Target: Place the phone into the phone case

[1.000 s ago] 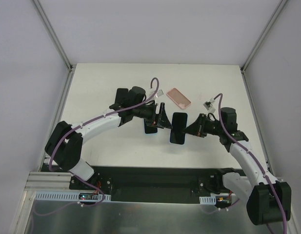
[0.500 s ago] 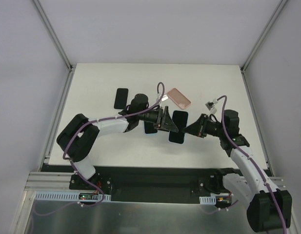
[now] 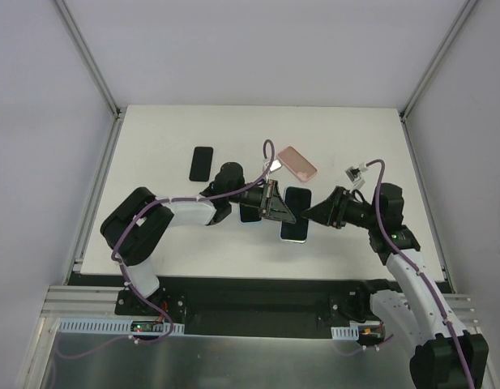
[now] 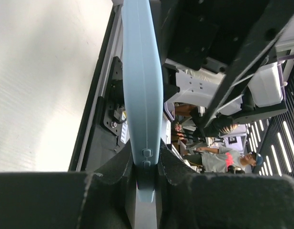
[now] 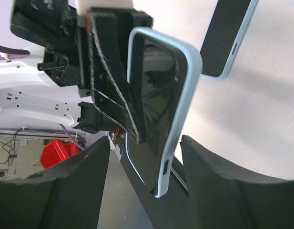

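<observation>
Overhead, the left gripper (image 3: 280, 209) held the blue-rimmed phone (image 3: 298, 223) by one long side, the right gripper (image 3: 311, 215) just off its other side, a pink case (image 3: 297, 164) lying on the counter (image 3: 355, 138) beyond both. At the left wrist, its fingers (image 4: 65, 200) were clamped on the phone's thin edge. At the right wrist, the fingers (image 5: 218, 191) stood apart, either side of the phone's end

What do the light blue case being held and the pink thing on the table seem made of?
Light blue case: likely silicone or soft plastic, matte; dull even edge, moulded button bumps. Pink thing: probably plastic or silicone; flat colour, finish unclear.
</observation>
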You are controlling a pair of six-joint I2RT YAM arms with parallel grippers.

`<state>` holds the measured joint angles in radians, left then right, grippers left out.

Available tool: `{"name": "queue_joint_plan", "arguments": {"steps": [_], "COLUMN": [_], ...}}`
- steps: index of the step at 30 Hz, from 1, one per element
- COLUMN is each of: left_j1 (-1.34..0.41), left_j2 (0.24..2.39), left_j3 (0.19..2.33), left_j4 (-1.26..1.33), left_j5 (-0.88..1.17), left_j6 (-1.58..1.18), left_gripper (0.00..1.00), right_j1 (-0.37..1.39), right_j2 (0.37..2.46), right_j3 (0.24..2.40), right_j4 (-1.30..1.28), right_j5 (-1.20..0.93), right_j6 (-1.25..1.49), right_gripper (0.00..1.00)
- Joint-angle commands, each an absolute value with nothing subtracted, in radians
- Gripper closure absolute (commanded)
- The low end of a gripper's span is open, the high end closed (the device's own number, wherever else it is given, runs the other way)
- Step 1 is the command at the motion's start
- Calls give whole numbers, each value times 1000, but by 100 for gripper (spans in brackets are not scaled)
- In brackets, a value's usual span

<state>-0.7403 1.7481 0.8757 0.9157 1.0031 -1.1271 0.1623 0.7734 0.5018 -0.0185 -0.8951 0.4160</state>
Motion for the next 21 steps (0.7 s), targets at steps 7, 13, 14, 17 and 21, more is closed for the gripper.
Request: {"name": "queue_joint_plan", "arguments": {"steps": [7,13,14,17,21], "left_j1": [-742,-741,-742,-745,-747], "left_j2": [1615,1552,1549,1543,1516], "left_j3": [858,859,864,877,885], "left_j4": [887,740,730,729,729], "left_j5": [1104,1115,1121,1137,1137], "left_j6": [-1037,-939,-934,-942,-945], "left_gripper": [100,100,100,100,100], "right_j1": [167,169,167,169,169], "right_j2": [816,876,880,882,870], "right_j3": [701,710,710,706,673], "right_j4": [-118,-120,-118,-89,-3], "right_j5": [-833,-877,-891,-951,-980], "right_j6": [373,344,338,339,420], "right_gripper": [19,17,16,15,15]}}
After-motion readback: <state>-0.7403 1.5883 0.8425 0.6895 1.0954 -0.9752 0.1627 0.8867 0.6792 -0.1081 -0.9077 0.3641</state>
